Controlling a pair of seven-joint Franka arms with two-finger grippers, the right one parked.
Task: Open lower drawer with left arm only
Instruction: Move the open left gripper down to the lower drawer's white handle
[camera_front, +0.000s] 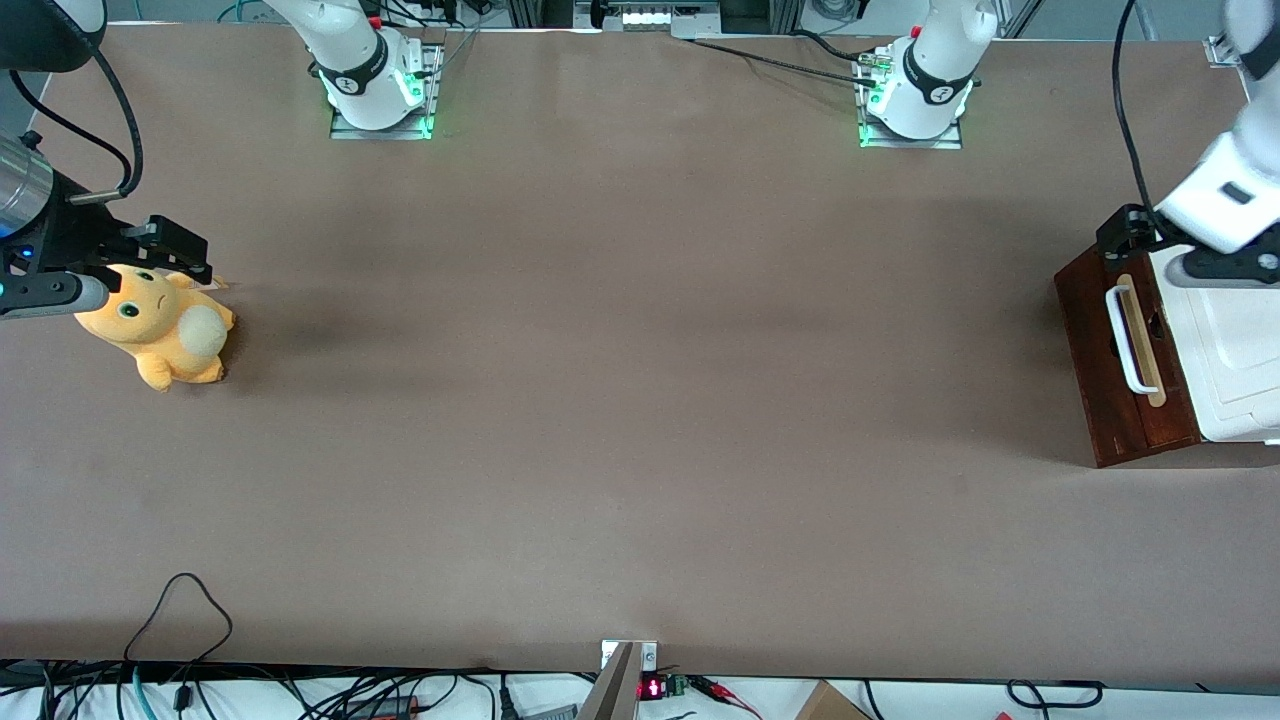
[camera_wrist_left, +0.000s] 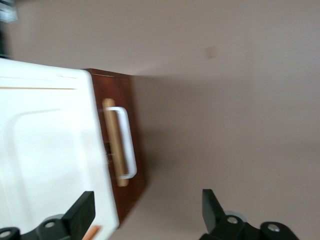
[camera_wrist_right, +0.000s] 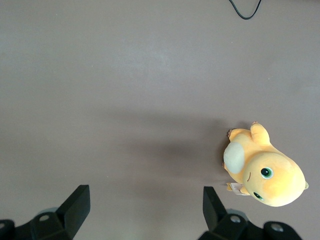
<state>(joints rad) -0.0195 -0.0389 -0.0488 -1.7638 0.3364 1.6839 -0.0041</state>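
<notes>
At the working arm's end of the table stands a white cabinet (camera_front: 1235, 370). Its lower drawer (camera_front: 1095, 350) has a dark red-brown front with a white loop handle (camera_front: 1128, 340) on a pale wood strip. None of the drawer's inner boards show. The left arm (camera_front: 1225, 200) reaches down over the cabinet's top. Its black gripper (camera_front: 1135, 235) hangs just above the end of the drawer front farther from the front camera, apart from the handle. In the left wrist view the gripper (camera_wrist_left: 148, 212) is open and holds nothing. The drawer front (camera_wrist_left: 137, 165) and handle (camera_wrist_left: 128, 145) lie below it.
An orange plush toy (camera_front: 160, 335) lies at the parked arm's end of the table. Two arm bases (camera_front: 915, 100) are bolted along the table edge farthest from the front camera. Loose black cables (camera_front: 180, 610) trail over the nearest edge.
</notes>
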